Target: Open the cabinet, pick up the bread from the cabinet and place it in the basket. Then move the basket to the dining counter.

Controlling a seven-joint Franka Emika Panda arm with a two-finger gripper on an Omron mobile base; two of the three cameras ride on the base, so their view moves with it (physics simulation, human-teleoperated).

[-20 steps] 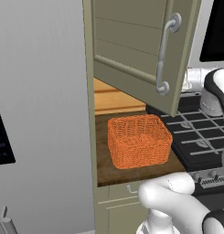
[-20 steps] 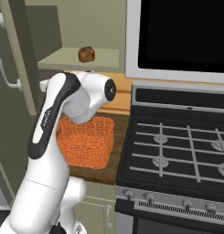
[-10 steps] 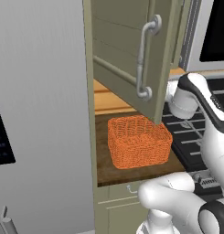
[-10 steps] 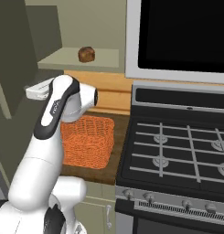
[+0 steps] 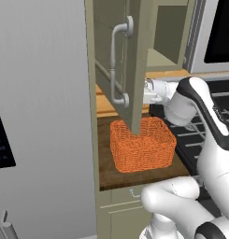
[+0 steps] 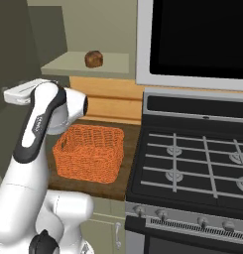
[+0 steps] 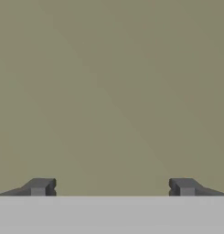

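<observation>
The cabinet door stands swung out, edge-on in the left base view, its silver handle on the face toward nine o'clock. Behind it the shelf is bare to the room, and the bread sits on it, a small brown lump.

Below, at about six o'clock from the bread, the orange basket rests on the dark wood counter, just beside the stove, which lies at its three o'clock. Nothing shows inside the basket.

The arm reaches in behind the door, its hand pressed close to the door's inner side. In the hand view the gripper is released, its two dark fingertips spread wide apart with nothing between them, facing a plain olive surface right in front.
</observation>
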